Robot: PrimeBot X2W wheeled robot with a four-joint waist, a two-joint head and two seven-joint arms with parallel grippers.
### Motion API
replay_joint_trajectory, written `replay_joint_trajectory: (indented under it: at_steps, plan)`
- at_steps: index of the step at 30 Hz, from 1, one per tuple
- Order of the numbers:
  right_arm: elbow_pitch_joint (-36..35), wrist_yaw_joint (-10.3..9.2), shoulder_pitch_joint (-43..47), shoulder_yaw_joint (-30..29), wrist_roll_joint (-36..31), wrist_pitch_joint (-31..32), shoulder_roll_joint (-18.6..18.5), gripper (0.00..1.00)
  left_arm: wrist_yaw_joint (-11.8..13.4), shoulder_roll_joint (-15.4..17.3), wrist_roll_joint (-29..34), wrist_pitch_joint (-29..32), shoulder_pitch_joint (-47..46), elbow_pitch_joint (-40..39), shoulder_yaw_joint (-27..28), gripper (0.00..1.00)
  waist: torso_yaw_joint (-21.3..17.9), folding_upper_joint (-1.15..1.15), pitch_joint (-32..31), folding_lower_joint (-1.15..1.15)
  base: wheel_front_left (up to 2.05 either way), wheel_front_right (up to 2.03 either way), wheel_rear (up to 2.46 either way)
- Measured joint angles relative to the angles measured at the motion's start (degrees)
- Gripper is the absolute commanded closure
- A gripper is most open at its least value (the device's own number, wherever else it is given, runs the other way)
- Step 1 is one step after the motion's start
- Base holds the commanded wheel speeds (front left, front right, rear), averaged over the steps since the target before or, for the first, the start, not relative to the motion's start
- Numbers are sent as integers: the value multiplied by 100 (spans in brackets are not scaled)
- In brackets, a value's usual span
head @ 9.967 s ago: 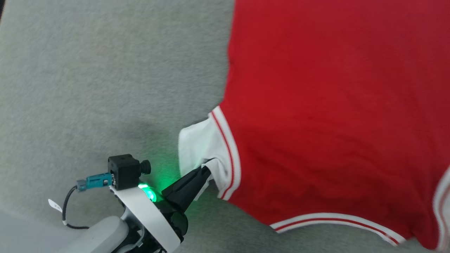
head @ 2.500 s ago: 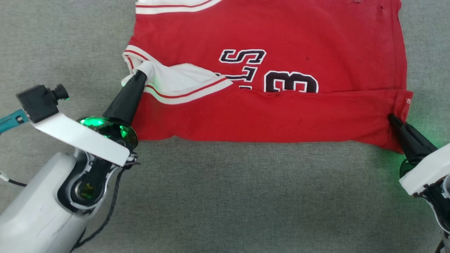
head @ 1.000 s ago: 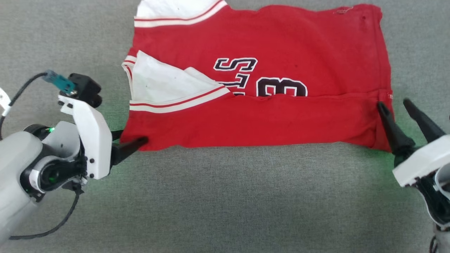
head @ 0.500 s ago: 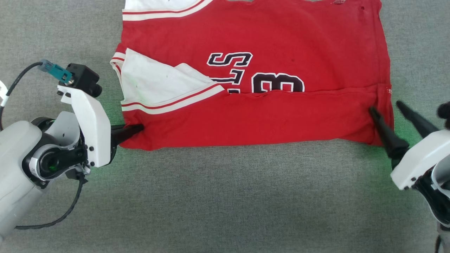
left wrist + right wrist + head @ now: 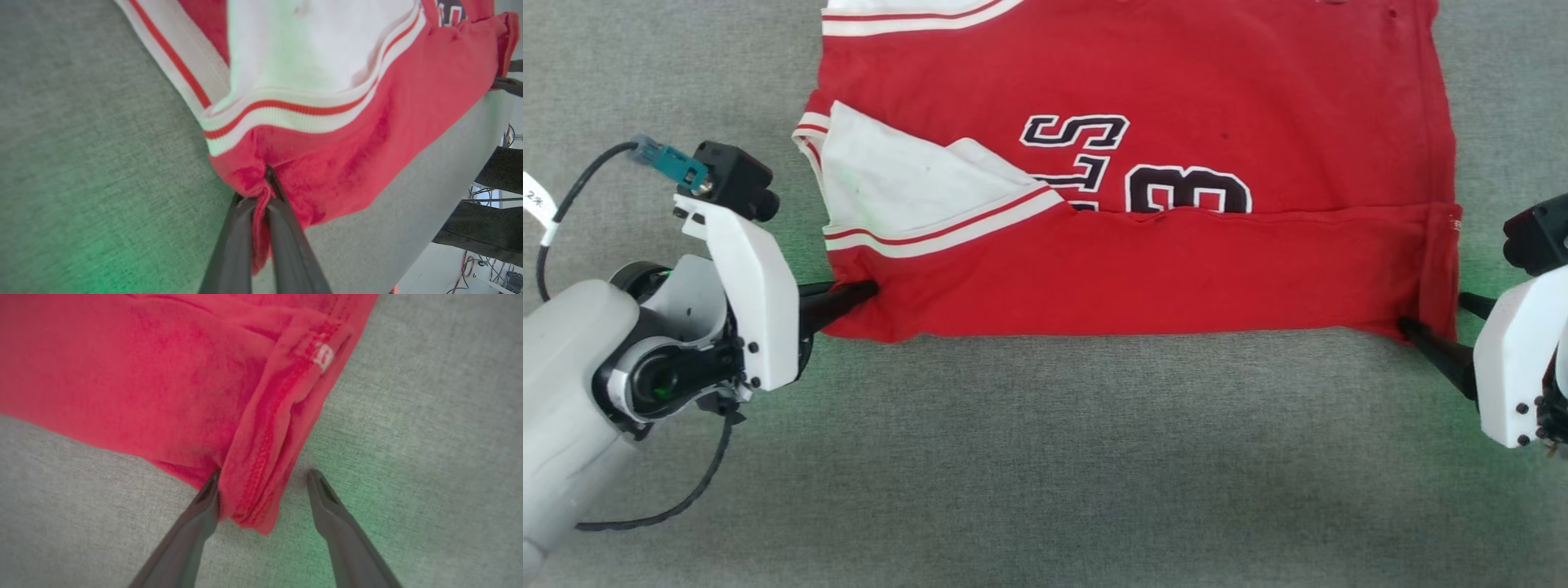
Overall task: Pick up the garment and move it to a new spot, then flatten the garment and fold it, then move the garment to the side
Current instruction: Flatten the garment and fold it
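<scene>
- Garment (image 5: 1176, 82): red, spread flat on grey desk (image 5: 1045, 457); near edge folded up over lower part of dark number print (image 5: 1186, 189); white sleeve (image 5: 890, 175) with striped trim turned inward at left side.
- Left claw (image 5: 866, 290): fingers pressed together on near-left corner of fold; in left wrist view, red fabric bunches between them.
- Right claw (image 5: 1433, 312): fingers spread apart, straddling near-right corner; inner finger touches fabric, outer finger stands clear over desk; hemmed corner lies between, not gripped.
- Green glow on desk beside both claws.
</scene>
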Motion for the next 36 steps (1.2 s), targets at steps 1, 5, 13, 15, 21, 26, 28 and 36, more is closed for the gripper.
replay_joint_trajectory:
  at_steps: [1, 5, 13, 15, 21, 26, 28, 36]
  plan:
    - [26, 0, -8, 2, 5, 91, -4, 0, -5, -27, 8, -7, -3, -5, -2, 100, 23, 0, 5, 0, 0, 0, 0]
    - [78, -1, -38, 25, 35, 99, -1, 100, -25, -144, 19, -76, -5, 7, 0, 100, 95, 0, 13, 0, 0, 0, 0]
    - [113, 1, 59, 130, 138, -285, 11, 100, -154, -35, 4, -369, 307, -121, -1, 100, 105, 0, -178, 0, 0, 0, 0]
    - [108, 1, 149, 82, 146, -409, -21, 100, -170, 62, -53, -459, 463, -208, 12, 100, 112, 0, -253, 0, 0, 0, 0]
    - [77, 0, 501, 59, 321, -489, -268, 100, -163, 372, -204, -740, 1019, -732, 19, 100, 166, 0, -507, 0, 0, 0, 0]
    - [-97, 0, 909, 18, 497, -359, -558, 100, 15, 679, -286, -969, 1468, -1377, -31, 100, 237, 0, -648, 0, 0, 0, 0]
    - [-170, 0, 1041, -67, 542, -363, -613, 100, 108, 767, -285, -1096, 1608, -1586, -31, 100, 258, 0, -660, 0, 0, 0, 0]
    - [-307, 0, 1220, -543, 369, -888, -255, 12, 361, 787, -160, -1636, 1861, -1811, 43, 12, 258, 0, -647, 0, 0, 0, 0]
